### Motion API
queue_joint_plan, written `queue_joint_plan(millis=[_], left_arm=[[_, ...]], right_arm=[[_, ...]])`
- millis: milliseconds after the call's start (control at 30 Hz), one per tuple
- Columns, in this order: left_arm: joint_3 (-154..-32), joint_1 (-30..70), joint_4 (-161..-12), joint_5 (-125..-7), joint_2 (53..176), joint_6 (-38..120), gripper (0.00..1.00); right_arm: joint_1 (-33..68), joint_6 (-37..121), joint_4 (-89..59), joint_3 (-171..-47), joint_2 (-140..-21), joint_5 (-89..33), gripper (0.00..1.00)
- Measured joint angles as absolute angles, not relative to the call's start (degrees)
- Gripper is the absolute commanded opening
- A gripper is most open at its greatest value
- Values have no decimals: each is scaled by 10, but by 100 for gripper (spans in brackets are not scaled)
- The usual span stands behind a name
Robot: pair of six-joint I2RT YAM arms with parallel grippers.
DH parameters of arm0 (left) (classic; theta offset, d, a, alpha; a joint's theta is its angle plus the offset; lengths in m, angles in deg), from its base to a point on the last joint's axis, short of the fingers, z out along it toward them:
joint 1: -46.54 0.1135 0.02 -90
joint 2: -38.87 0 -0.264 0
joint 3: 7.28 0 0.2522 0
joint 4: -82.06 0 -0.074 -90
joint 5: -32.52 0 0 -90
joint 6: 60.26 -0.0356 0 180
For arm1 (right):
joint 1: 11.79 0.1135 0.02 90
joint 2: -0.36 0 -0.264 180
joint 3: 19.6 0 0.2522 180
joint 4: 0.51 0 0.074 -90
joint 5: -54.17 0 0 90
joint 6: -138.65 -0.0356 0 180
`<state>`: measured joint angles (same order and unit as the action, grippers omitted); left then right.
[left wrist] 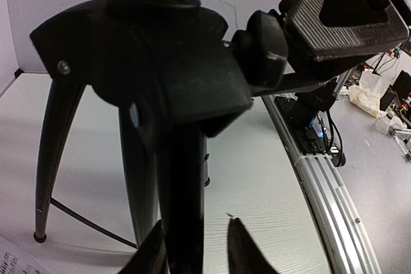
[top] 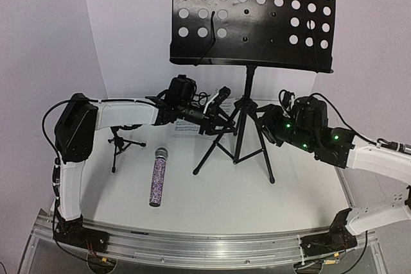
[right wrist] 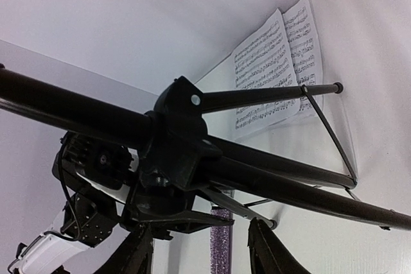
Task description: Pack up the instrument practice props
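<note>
Barely begun: both grippers at the music stand, nothing packed

So far nothing looks packed. The music stand (top: 250, 43) stands upright at the back middle of the table (top: 212, 203), its three legs spread and its punched top plate up. The microphone (top: 158, 176) lies flat to the left of the stand's feet, apart from them. The small tripod (top: 119, 144) stands further left, close to the left arm. The sheet music (right wrist: 273, 72) lies flat at the back of the table, near the wall. No bag or box to pack into shows in any view. All four things seem left to do, and the stand looks to be the one in hand.

The left gripper (left wrist: 196, 251) is partly open around one leg (left wrist: 183, 210) of the stand, just under the joint where the legs meet. The leg sits against one finger and a sliver of table shows beside the other, so it is not clamped. The right gripper (right wrist: 202, 255) is open and holds nothing, its fingers just short of that same joint from the other side.

The table is plain white and matte, with a metal rail (top: 212, 245) along the near edge where the arms are bolted. White walls (top: 51, 30) close in the back and sides. Beyond the rail, the left wrist view shows a cluttered room with cables.
</note>
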<state>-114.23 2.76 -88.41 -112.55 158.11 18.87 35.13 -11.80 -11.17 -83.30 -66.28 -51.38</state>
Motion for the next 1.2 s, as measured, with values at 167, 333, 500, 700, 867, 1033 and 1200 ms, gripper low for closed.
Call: queue_joint_plan(millis=[167, 333, 500, 700, 867, 1033, 1200], left_arm=[[-1138, 22, -906, -1109, 1581, 225, 0], [-1115, 15, -956, -1085, 1578, 269, 0], [-1091, -9, -1004, -1007, 1570, 321, 0], [-1067, -41, -1051, -920, 1565, 362, 0], [-1041, -49, -1081, -887, 1554, 377, 0], [-998, -58, -1116, -851, 1533, 387, 0], [-969, -67, -1141, -832, 1519, 396, 0]], right_arm=[[352, -123, -97, -844, -668, -523, 49], [352, -126, -82, -845, -670, -536, 45], [351, -147, -79, -845, -670, -543, 44], [356, -168, -79, -845, -672, -543, 43], [359, -170, -80, -846, -669, -563, 39], [359, -172, -83, -846, -654, -596, 43], [359, -173, -84, -849, -660, -600, 45]])
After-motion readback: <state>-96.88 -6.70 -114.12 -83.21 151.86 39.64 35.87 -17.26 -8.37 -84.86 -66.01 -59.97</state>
